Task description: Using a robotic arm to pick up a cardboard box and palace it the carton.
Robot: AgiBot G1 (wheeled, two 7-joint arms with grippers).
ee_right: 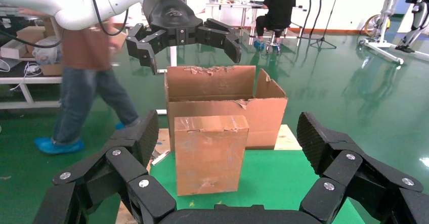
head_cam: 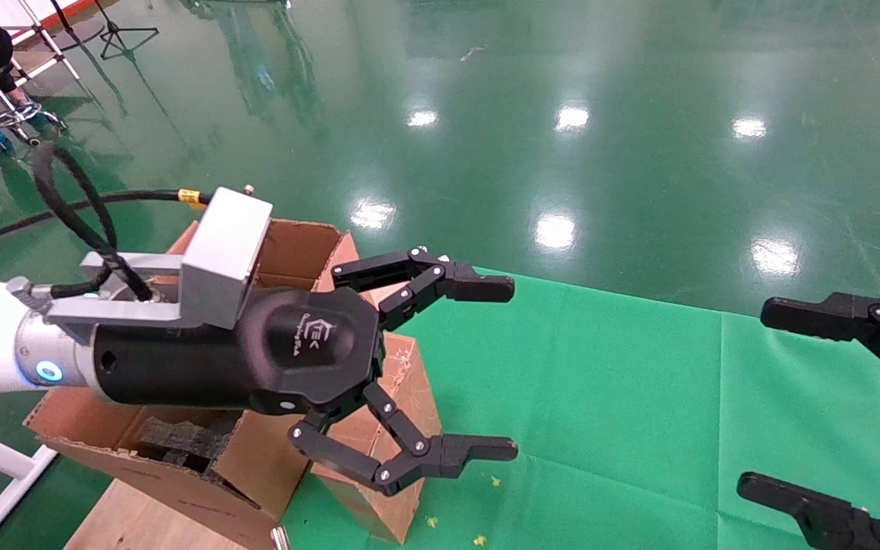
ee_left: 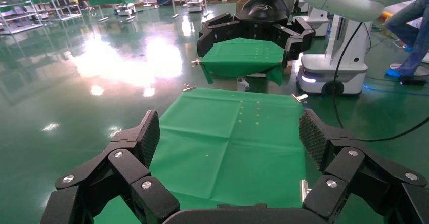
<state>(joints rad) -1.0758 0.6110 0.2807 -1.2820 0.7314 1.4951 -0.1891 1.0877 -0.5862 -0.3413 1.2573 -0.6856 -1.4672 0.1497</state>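
Left tool (head_cam: pixel 440 370) spread wide, empty, above cardboard box (head_cam: pixel 402 428); box upright at bench (head_cam: pixel 638 397) left edge, close to carton (head_cam: pixel 257 458). Right tool (ee_right: pixel 227 183) likewise spread, farther off.

Overhead lamps are throwing bright white glare spots across the glossy green floor (head_cam: pixel 562 137) — scene evenly lit, shadows staying faint. A walking person (ee_right: pixel 88 67) is smearing with motion blur in the right wrist view — nearby finger pads (ee_right: pixel 146 133) are holding sharp.

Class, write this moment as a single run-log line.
left hand: open, above box | right hand: open, facing box | cardboard box: upright on green cloth, beside carton | nothing held
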